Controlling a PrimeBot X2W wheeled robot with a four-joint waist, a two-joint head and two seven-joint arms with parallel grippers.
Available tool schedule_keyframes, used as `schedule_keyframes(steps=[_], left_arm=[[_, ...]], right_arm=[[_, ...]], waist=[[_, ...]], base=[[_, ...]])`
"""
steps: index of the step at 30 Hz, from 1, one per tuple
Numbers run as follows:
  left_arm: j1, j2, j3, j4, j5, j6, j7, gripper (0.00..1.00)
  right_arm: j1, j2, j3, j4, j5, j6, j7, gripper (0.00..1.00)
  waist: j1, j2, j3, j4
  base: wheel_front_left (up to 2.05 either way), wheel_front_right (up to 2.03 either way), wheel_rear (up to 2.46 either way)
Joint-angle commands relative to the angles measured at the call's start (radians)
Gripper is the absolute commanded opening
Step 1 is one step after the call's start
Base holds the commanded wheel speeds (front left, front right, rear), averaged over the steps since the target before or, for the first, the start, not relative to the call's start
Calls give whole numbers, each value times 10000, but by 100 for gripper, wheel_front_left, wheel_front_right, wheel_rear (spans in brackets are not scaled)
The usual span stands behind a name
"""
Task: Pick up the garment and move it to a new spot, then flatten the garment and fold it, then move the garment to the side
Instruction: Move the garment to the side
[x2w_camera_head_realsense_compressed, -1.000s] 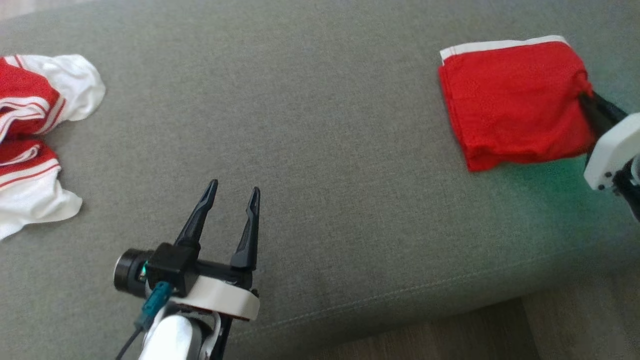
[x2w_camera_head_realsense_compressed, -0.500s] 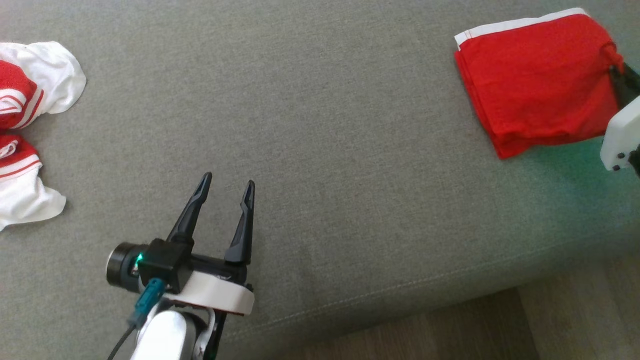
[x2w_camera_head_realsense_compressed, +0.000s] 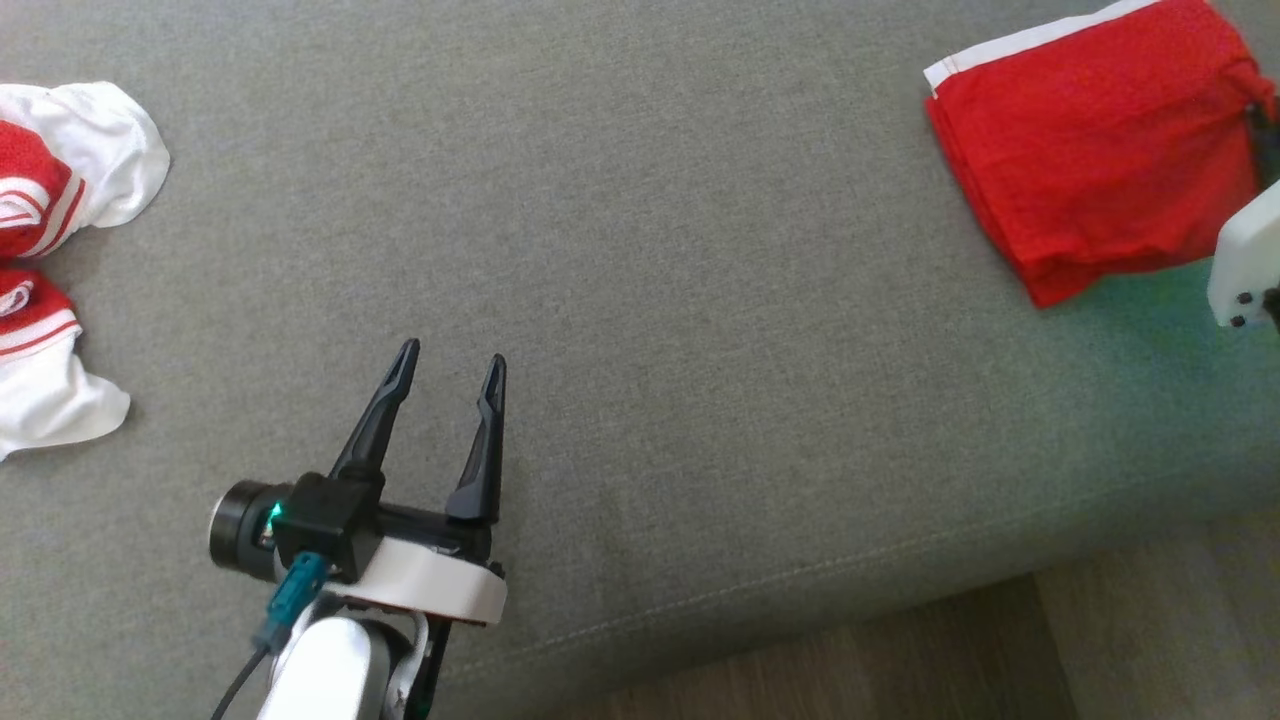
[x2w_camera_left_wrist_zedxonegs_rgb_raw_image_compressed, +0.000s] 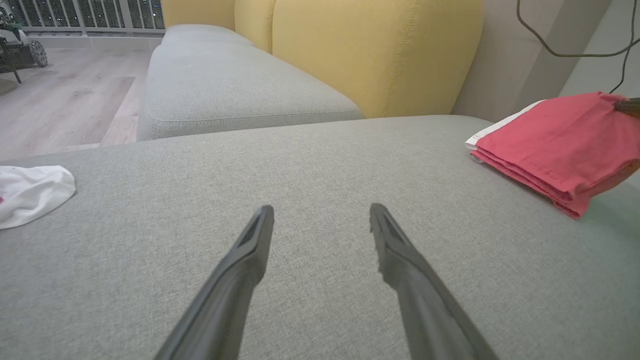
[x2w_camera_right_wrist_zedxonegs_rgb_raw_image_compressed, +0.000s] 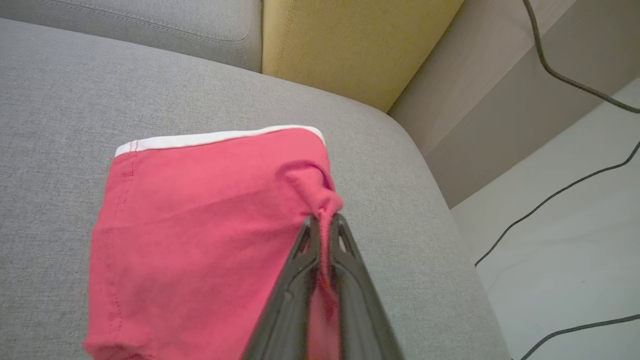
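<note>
Closest to me, the left end effector (x2w_camera_head_realsense_compressed: 453, 352) hovers over the near part of the grey sofa seat (x2w_camera_head_realsense_compressed: 700, 250), fingers spread wide with nothing between them. From its wrist camera I see bare fabric under both fingers. Just beyond the seat's front seam, a strip of wooden floor (x2w_camera_head_realsense_compressed: 850, 660) runs along the bottom of the head view.

Further out on my left, a loose heap of white and red striped clothes (x2w_camera_head_realsense_compressed: 60, 200) lies on the seat near its left side, well apart from that end effector.

On my far right sits the garment (x2w_camera_head_realsense_compressed: 1090, 140), red, folded into a thick square with a white band along its far edge. It rests on the seat close to the right-hand end, its stacked layers showing along the near edge. The right end effector (x2w_camera_right_wrist_zedxonegs_rgb_raw_image_compressed: 325, 220) is closed tight on the garment's right edge, and the cloth there is drawn up into a small bunch pinched between the two fingers. The garment's right side is raised off the seat, sloping down to its left edge.

Behind all this stand yellow back cushions (x2w_camera_left_wrist_zedxonegs_rgb_raw_image_compressed: 375, 50), with a second grey seat (x2w_camera_left_wrist_zedxonegs_rgb_raw_image_compressed: 225, 85) beside them. Past the sofa's right end, dark cables (x2w_camera_right_wrist_zedxonegs_rgb_raw_image_compressed: 565, 80) trail over a pale floor and wall.
</note>
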Motion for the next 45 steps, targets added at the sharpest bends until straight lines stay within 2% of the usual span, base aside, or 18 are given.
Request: schedule_keyframes(steps=[1, 4, 5, 6, 13, 15, 18, 25, 31, 39, 45], left_arm=[[-258, -11, 324, -340, 82, -14, -53, 100], [-261, -17, 332, -335, 71, -4, -53, 100], [-261, -19, 330, -329, 69, -4, -53, 100], [-263, -21, 325, -319, 66, -6, -53, 100], [-166, -36, 274, -253, 22, 69, -53, 100], [-107, -42, 255, -225, -45, 136, -53, 100], [-7, -48, 223, -187, -158, 252, -53, 100], [381, -55, 60, -73, -510, 618, -53, 100], [708, -57, -14, -18, -806, 1002, -53, 100], [936, -57, 312, -37, -1078, 1324, -53, 100], [1110, -58, 685, -293, -860, 1345, -53, 100]], right_arm=[[28, -87, -59, -449, -168, -4, 17, 0], [92, -1, -238, -545, -454, -4, 48, 0], [118, 25, -307, -558, -539, -4, 60, 30], [144, 30, -386, -593, -703, -4, 30, 100], [532, 319, -659, -1081, -2093, -4, -791, 100], [831, 774, -708, -1392, -2515, -4, -1428, 100], [1205, 1367, -725, -1595, -2537, -4, -2240, 100], [2561, 2570, -429, -1393, -1754, -4, -3938, 100], [3664, 2909, -210, -1492, -849, -4, -4401, 100], [5479, 2993, 555, -3949, 675, -4, -4428, 100], [6598, 2996, 441, -4617, 1301, -4, -4429, 100]], waist=[[0, 0, -17, 10], [0, 0, -42, 28], [0, 0, -54, 37], [0, 0, -79, 49], [0, 0, -569, 114], [0, 0, -896, 203], [0, 0, -1276, 350], [0, 0, -2356, 951], [0, 0, -3021, 1455], [0, 0, -3335, 2030], [0, 0, -3458, 2210]], base=[[0, 0, 0], [0, 0, 0], [0, 0, 0], [0, 0, 0], [0, 0, 0], [0, 0, 0], [0, 0, 0], [0, 0, 0], [0, 0, 0], [0, 0, 0], [0, 0, 0]])
